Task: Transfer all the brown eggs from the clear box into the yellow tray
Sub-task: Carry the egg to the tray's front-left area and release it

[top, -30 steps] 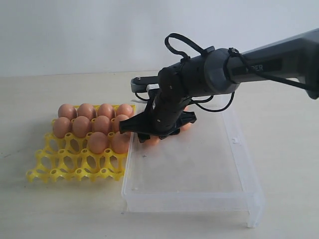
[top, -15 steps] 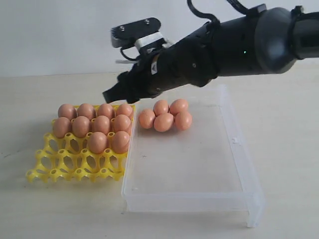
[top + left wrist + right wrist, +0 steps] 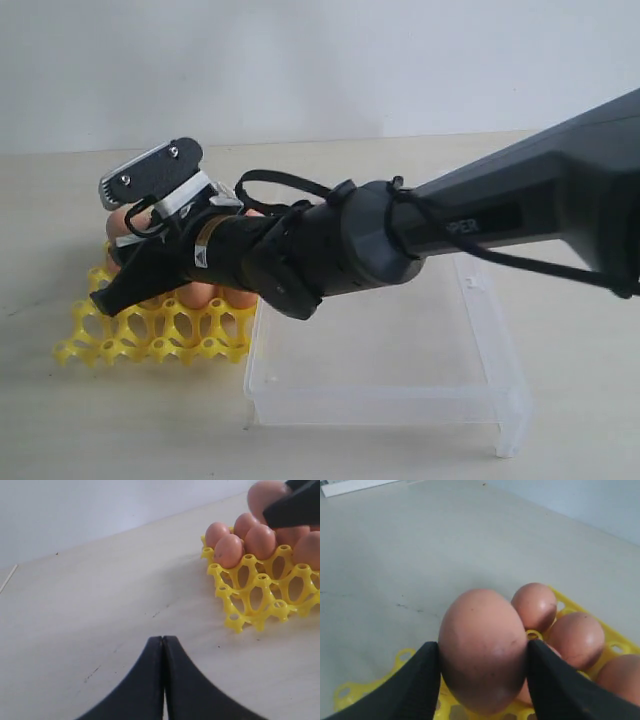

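While over the yellow plastic lattice tray, the right gripper clasps one orange-brown egg.
More brown eggs sit in its cups; the left gripper has its jaws touching.

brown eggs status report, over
Right claw shut on one smooth orange-brown egg, above bright yellow plastic lattice tray. Left claw shut, empty. Nothing blocking.

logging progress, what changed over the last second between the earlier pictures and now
The right gripper rose out of the large clear plastic box and swung left in the exterior view; it now hangs over the bright yellow lattice egg tray, clamped on one brown oval egg. Tray and box kept their places.
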Available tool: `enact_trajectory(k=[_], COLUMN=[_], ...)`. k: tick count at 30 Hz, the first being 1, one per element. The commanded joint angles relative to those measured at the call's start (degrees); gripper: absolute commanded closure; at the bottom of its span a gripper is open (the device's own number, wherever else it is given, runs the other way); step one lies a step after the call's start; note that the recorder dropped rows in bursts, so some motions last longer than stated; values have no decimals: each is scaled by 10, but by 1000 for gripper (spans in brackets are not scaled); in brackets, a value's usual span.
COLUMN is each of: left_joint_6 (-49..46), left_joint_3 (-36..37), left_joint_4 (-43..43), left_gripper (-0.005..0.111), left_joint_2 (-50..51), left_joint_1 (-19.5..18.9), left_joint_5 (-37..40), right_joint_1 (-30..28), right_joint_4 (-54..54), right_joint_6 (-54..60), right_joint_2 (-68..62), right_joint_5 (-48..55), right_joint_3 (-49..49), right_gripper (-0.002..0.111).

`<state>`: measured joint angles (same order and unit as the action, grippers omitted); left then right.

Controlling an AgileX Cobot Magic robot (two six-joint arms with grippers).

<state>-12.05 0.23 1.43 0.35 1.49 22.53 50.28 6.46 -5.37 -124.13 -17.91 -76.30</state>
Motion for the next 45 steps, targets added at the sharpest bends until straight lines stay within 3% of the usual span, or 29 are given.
enact_trajectory(k=[1,16,25,32,36,45], left_joint_6=[3,3,3,3,3,3], left_joint_3=[-2,-2,-2,-2,-2,-2], left_joint_4=[0,0,0,0,0,0], left_gripper=[107,107,107,107,107,107], left_joint_2=[-3,-3,-3,-3,-3,-3], left_joint_1=[3,3,3,3,3,3], left_joint_5=[-4,-4,-4,-4,-4,-4], right_joint_1=[3,3,3,3,3,-14], right_joint_4=[4,4,6,11,13,36], right_joint_6=[5,13,14,14,14,-34], right_joint_2=[-26,-59,-59,-51,3,146], right_joint_5=[-10,63,85,105,174,511], right_joint_3=[-23,-70,-70,-70,-70,-70], right_gripper=[107,68,52,47,47,47])
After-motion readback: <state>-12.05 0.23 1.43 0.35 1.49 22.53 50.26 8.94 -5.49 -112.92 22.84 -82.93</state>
